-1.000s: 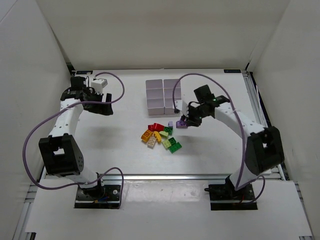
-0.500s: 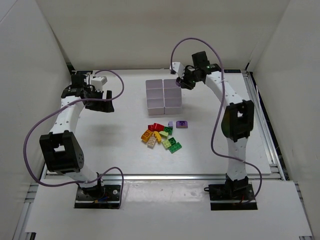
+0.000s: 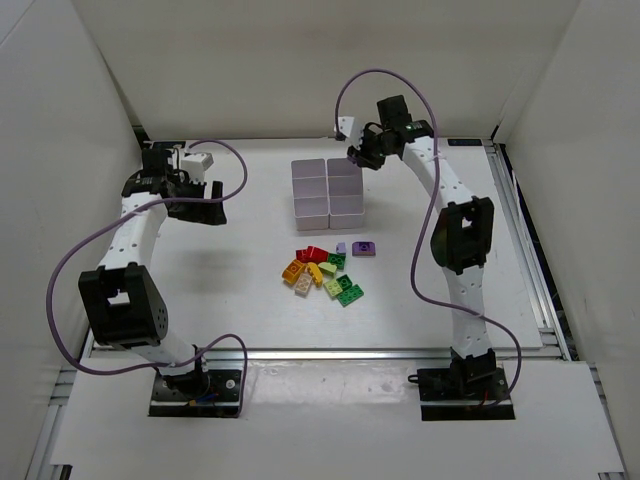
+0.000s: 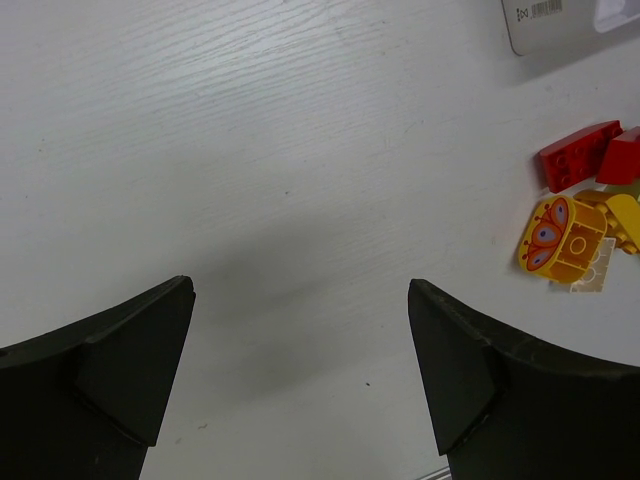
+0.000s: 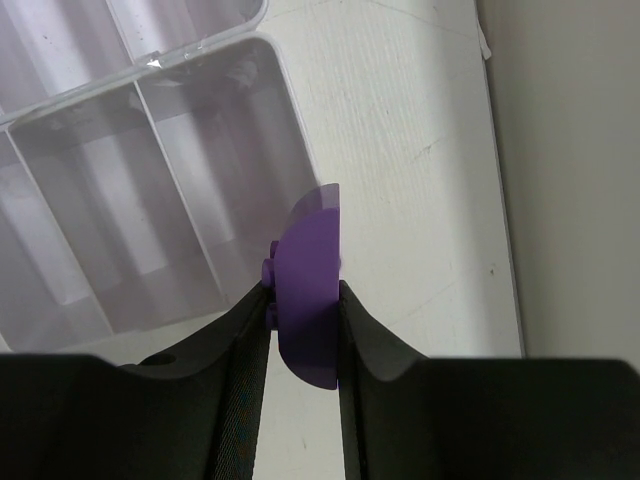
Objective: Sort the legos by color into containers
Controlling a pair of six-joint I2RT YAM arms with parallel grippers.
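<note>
The containers [image 3: 327,190] are a block of translucent white bins at the table's far middle. The legos [image 3: 322,273] lie in a loose pile in front of it: red, orange, yellow, lime and green. A purple brick [image 3: 364,248] lies at the pile's right. My right gripper [image 3: 357,156] hovers at the block's far right corner, shut on a rounded purple brick [image 5: 308,290]. That brick hangs beside the rim of the nearest bin [image 5: 200,190]. My left gripper [image 3: 214,204] is open and empty over bare table to the left. An orange patterned brick [image 4: 560,235] and red bricks [image 4: 578,155] show in its view.
White walls close in the table on the left, back and right. A metal rail [image 3: 506,200] runs along the right edge. Purple cables loop above both arms. A corner of the bin block [image 4: 570,25] shows at the top right of the left wrist view.
My right gripper has risen from the pile's right side with a purple brick and swung to the bin block's far right corner. The left arm has hardly moved.
</note>
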